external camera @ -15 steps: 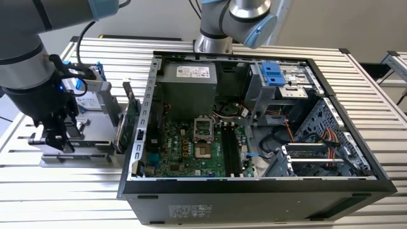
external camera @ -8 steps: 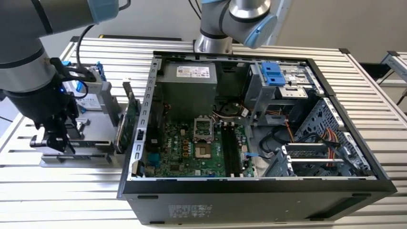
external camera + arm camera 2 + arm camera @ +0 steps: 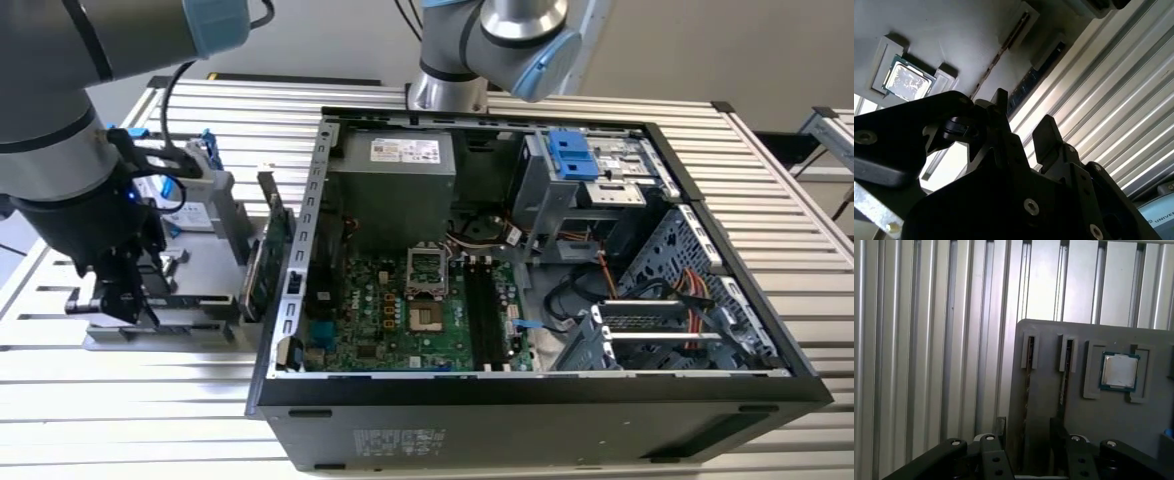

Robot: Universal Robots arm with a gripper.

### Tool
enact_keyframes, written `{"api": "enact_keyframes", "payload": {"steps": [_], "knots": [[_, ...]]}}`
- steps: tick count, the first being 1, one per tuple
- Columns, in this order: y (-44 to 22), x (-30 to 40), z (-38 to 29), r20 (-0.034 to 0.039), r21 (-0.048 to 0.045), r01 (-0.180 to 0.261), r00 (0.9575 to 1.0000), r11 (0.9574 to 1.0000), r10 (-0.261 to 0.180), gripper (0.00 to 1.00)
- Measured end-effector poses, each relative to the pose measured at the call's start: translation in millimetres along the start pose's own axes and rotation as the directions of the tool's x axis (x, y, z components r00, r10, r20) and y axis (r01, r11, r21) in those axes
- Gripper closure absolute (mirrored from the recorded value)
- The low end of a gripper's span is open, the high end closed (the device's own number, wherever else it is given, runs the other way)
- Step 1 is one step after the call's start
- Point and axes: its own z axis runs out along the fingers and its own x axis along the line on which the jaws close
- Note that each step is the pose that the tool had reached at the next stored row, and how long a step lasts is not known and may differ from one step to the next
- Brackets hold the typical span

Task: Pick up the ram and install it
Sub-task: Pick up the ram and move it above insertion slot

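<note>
The ram [image 3: 1026,390] stands on edge in a slot of the grey fixture plate [image 3: 1049,405], the slot farther from the silver processor chip [image 3: 1119,371]. In the second wrist view the same ram [image 3: 1026,82] shows a dark edge with bluish chips. My gripper [image 3: 1029,432] is open just above it, one black finger on each side of the stick, with gaps visible in both wrist views [image 3: 1024,122]. In the exterior view my gripper [image 3: 127,295] hangs over the fixture at the exterior view's left, beside the open computer case [image 3: 287,330].
A second thin edge [image 3: 1062,387] sits in the neighbouring slot. On the fixture stand a green expansion card [image 3: 274,255] and a hard drive with blue clips [image 3: 200,190]. The case shows its motherboard [image 3: 400,310] and long memory slots [image 3: 483,310]. Another arm [image 3: 494,40] stands behind it.
</note>
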Motion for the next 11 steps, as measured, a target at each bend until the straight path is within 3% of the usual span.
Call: {"api": "enact_keyframes", "payload": {"steps": [11], "knots": [[1.3,-0.6,11.5,-0.0002,-0.0003,0.0,1.0,1.0,0.0,0.0]]}}
